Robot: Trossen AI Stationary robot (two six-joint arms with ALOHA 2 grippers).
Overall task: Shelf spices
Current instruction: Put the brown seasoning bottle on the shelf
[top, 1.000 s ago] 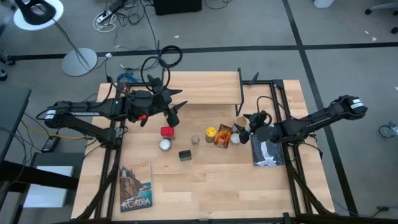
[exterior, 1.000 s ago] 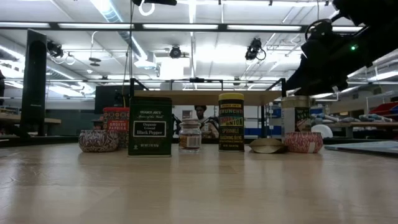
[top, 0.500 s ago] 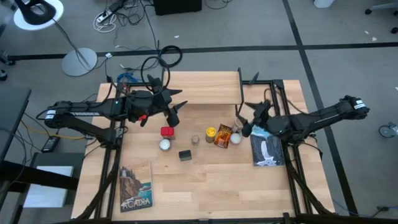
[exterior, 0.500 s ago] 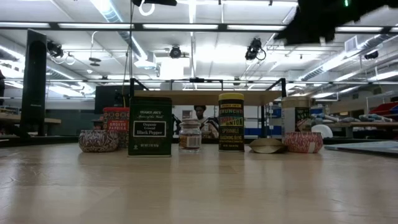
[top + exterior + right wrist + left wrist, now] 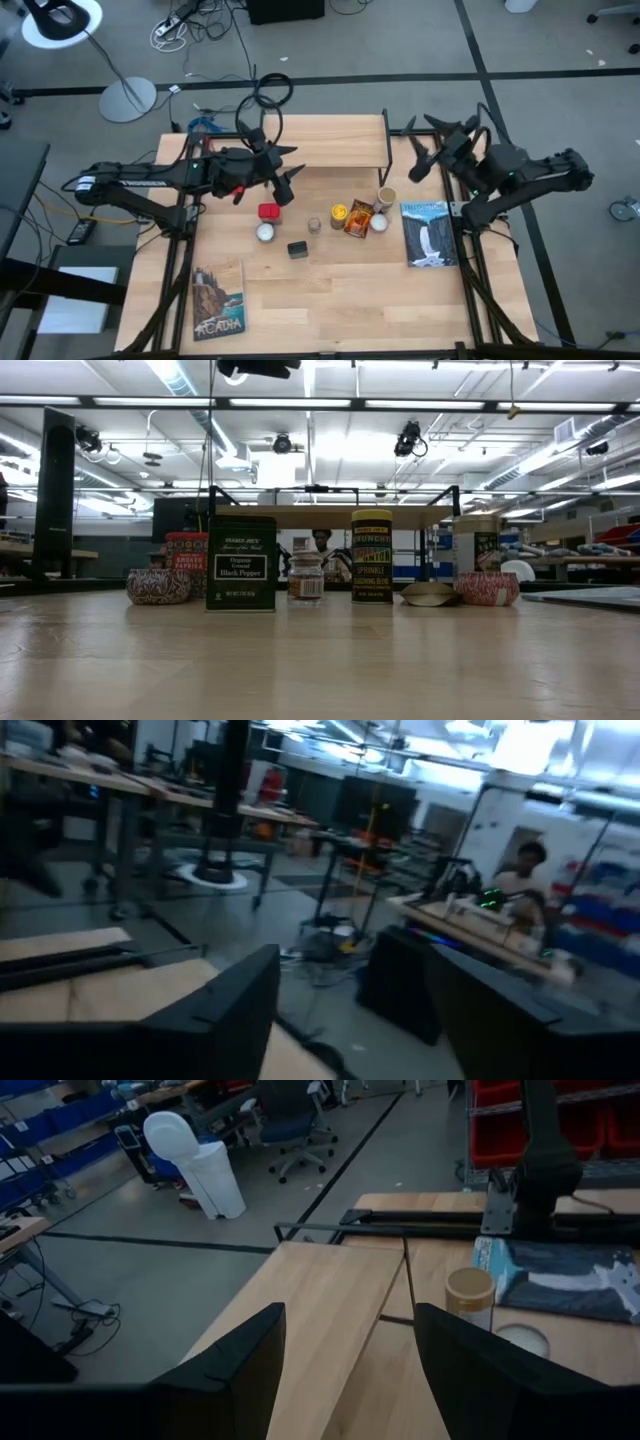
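High view: eight spices on the table, none shelved, both grippers empty
High view: I judge nothing placed yet, since the light wooden shelf plank on thin black legs [image 5: 325, 140] is bare while the red tin [image 5: 268, 212], dark tin [image 5: 297, 249], small pale-capped jar [image 5: 314, 224], dark yellow-lidded jar [image 5: 339, 213], orange packet [image 5: 358, 218], two round white-topped tins and tan cylindrical jar [image 5: 386, 197] cluster in front of it; my left gripper [image 5: 285, 180] reaches in over the shelf's front left corner, my right gripper [image 5: 425, 152] hangs raised beside the shelf's right end, arm folded back. Low view: the containers stand upright in a row, shelf behind them. Left wrist view: fingers wide apart, nothing between, aimed along the plank. Right wrist view: fingers apart and empty, pointed out at the room
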